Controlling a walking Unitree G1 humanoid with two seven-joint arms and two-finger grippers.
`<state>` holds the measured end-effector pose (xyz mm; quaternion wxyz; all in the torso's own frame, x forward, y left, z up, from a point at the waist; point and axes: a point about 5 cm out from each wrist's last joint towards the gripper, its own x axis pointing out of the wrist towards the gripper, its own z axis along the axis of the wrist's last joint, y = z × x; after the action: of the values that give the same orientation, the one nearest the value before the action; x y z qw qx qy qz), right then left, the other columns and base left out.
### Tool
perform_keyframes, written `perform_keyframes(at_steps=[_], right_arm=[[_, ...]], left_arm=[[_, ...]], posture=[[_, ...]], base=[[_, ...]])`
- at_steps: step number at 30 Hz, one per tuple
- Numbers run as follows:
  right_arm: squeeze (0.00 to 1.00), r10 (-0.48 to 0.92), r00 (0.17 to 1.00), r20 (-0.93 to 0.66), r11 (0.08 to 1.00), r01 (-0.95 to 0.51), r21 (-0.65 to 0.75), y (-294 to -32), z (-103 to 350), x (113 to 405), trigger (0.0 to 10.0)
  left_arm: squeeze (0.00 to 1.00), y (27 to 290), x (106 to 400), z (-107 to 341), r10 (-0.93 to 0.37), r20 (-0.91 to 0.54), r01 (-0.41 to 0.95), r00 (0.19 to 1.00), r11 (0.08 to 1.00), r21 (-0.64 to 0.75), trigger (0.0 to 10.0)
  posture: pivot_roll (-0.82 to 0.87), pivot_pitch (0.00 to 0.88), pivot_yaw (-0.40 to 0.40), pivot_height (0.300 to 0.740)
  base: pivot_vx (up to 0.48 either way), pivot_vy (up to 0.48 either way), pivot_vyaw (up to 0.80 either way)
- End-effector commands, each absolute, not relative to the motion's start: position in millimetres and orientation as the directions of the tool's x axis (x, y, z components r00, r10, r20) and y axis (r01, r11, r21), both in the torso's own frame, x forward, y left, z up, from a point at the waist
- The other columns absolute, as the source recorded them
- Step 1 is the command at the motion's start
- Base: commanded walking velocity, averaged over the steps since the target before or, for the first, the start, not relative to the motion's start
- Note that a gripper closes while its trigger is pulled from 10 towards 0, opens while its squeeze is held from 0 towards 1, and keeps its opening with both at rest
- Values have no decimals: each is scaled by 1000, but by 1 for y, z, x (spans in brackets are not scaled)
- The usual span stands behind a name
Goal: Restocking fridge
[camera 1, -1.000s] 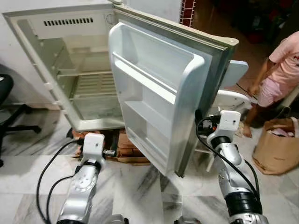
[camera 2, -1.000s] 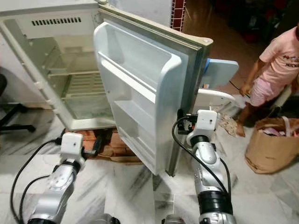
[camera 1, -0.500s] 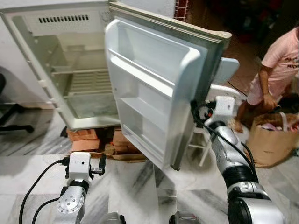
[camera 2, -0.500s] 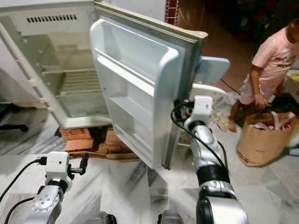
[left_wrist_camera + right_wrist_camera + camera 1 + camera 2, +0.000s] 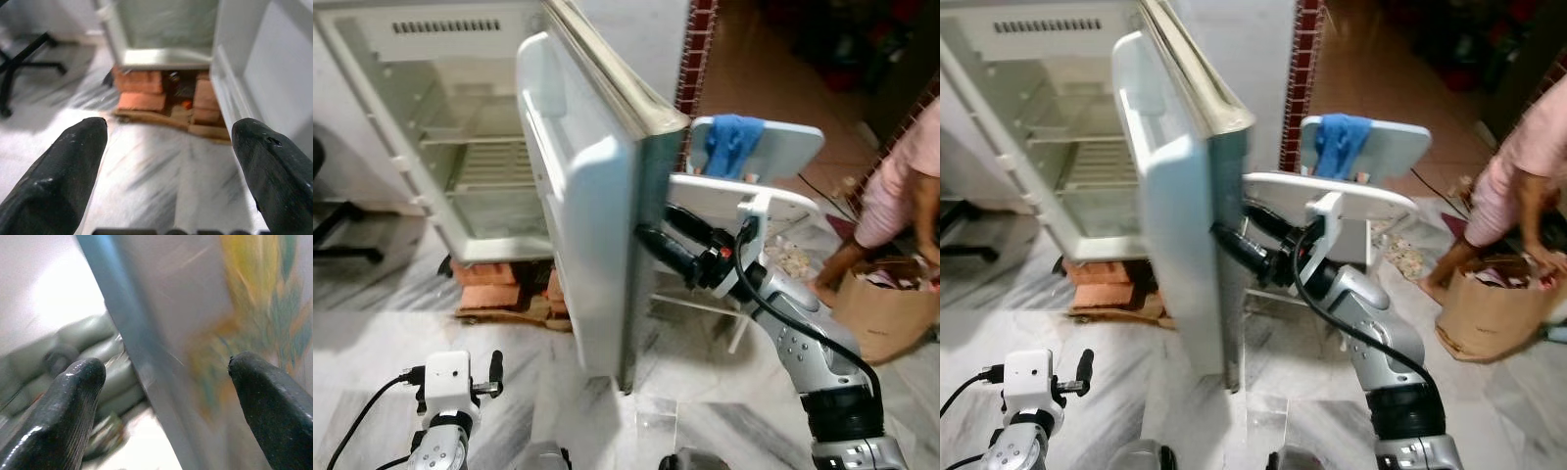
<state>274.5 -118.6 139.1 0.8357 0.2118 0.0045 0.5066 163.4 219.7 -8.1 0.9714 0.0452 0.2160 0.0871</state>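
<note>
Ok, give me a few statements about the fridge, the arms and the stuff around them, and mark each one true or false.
1. The fridge door is open. True.
2. The fridge shelves are packed with food. False: the shelves are bare.
3. The right gripper is at the outer side of the door. True.
4. The left gripper is shut on a bottle. False: its fingers are open with nothing between them, above the marble floor.
5. A blue cloth hangs over the white chair behind the door. True.
6. The fridge stands flat on the floor. False: it sits on bricks.
</note>
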Motion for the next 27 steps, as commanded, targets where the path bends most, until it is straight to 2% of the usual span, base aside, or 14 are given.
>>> perform_keyframes(at_steps=[1, 10, 11, 12, 15, 17, 20, 27], right_arm=[[0, 857, 500, 127, 425, -823, 376, -127, 118, 273, 10000], [0, 838, 545, 28, 496, -781, 379, -136, 105, 271, 10000], [0, 823, 568, 1, 530, -768, 359, -137, 102, 271, 10000], [0, 778, 627, -42, 606, -732, 311, -140, 96, 275, 10000], [0, 722, 690, -62, 679, -687, 258, -143, 91, 280, 10000], [0, 573, 816, -80, 807, -545, 227, -146, 88, 287, 10000], [0, 583, 811, -57, 801, -561, 207, -138, 90, 280, 10000], [0, 484, 874, -40, 866, -472, 168, -134, 92, 276, 10000]], left_arm=[[0, 227, 159, -11, 227, -415, -186, 881, 973, 137, 10000], [0, 236, 153, -13, 266, -396, -219, 879, 963, 161, 10000], [0, 237, 156, -11, 261, -375, -205, 889, 961, 183, 10000], [0, 238, 164, -6, 250, -341, -183, 906, 959, 218, 10000], [0, 238, 173, -2, 244, -314, -173, 918, 956, 235, 10000], [0, 227, 196, 9, 180, -262, -123, 948, 968, 218, 10000], [0, 213, 215, 29, 142, -210, -99, 967, 974, 205, 10000], [0, 189, 232, 50, 67, -143, -39, 987, 981, 189, 10000]], posture=[[99, 0, -10, 740], [105, 0, -5, 740], [104, 0, -5, 740], [102, 0, -4, 740], [102, 0, -4, 740], [83, 0, 2, 740], [71, 0, 5, 740], [35, 0, 23, 740]], base=[[0, 0, 0], [0, 0, 0], [0, 0, 0], [0, 0, 0], [0, 0, 0], [0, 0, 0], [0, 114, 0], [0, 480, 0]])
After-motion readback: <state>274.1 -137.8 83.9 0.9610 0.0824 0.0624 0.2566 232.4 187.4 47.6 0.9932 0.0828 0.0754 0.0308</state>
